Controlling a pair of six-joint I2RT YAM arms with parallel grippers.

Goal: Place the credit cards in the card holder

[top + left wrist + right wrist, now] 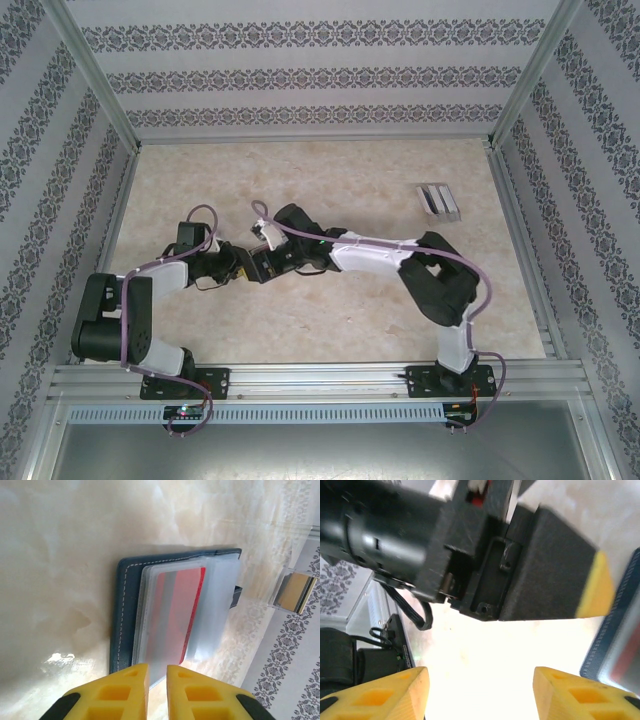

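— Where is the small dark navy folding card holder (pixel 125 620)?
— It lies open on the beige marbled table (pixel 60 555), left of the middle. Its clear sleeves face up, and a red plastic credit card (pixel 177 610) sits inside one.
— And the left gripper (pixel 157 690)?
— Its yellow fingers (pixel 120 695) are almost together at the holder's edge. Whether they pinch it, I cannot tell.
— The right gripper (pixel 480 690)?
— Released: fingers wide apart with nothing between them, close beside the holder.
— Anything else?
— A clear slotted plastic case (pixel 438 200) stands at the far right.
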